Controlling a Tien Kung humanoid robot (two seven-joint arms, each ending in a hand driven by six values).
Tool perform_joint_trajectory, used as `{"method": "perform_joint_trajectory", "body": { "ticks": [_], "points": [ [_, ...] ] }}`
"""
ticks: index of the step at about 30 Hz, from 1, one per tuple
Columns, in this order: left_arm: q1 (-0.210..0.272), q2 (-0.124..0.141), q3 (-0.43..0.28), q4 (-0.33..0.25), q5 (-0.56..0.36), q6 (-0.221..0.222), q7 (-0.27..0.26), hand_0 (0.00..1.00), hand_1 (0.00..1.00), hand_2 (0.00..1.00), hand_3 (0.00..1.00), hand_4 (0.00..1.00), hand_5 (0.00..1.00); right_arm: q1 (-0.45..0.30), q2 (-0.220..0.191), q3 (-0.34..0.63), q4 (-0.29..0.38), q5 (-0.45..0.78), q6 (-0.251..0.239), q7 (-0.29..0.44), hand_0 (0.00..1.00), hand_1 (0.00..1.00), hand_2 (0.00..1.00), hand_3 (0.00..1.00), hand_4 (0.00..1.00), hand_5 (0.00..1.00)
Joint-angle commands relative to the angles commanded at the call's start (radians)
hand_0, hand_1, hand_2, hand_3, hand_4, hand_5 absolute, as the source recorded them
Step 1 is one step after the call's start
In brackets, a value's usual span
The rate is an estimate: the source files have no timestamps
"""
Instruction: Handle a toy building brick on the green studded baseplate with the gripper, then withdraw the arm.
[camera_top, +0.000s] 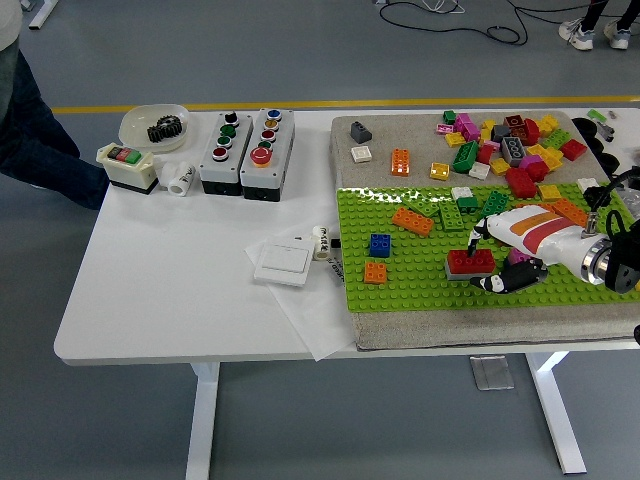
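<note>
A red brick (467, 261) on a grey piece stands on the green studded baseplate (420, 290) at its right middle. My right hand (489, 259), white with orange stripes, reaches in from the right edge and hovers just right of the brick. Its fingers (479, 233) are spread behind the brick and its thumb (502, 283) lies in front and to the right, with nothing held. The left arm is out of view.
A blue brick (380, 244) and orange bricks (375, 271) sit on the plate's left part. Several loose bricks (510, 140) lie on the grey mat behind. Button boxes (247, 140), a gear bowl (155, 125) and a white switch (284, 262) stand to the left. A person's leg (30, 120) shows at top left.
</note>
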Motion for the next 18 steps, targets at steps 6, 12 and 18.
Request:
{"method": "perform_joint_trajectory", "body": {
  "ticks": [6, 12, 18],
  "points": [
    [0.003, 0.0, -0.01, 0.001, 0.015, -0.001, 0.003, 0.8, 0.844, 0.824, 0.706, 0.784, 0.646, -0.016, 0.003, 0.059, -0.021, 0.071, -0.088, 0.053, 0.689, 0.692, 0.722, 0.592, 0.797, 0.45],
    [0.005, -0.001, -0.014, 0.002, 0.023, -0.004, 0.003, 0.8, 0.842, 0.822, 0.703, 0.784, 0.646, -0.038, 0.013, 0.134, -0.062, 0.236, -0.189, 0.12, 0.727, 0.728, 0.753, 0.661, 0.809, 0.443],
    [0.007, -0.003, -0.015, 0.003, 0.028, -0.006, 0.001, 0.8, 0.84, 0.82, 0.702, 0.785, 0.647, -0.066, 0.016, 0.212, -0.088, 0.476, -0.191, 0.13, 0.744, 0.736, 0.76, 0.692, 0.835, 0.46]
  ]
}}
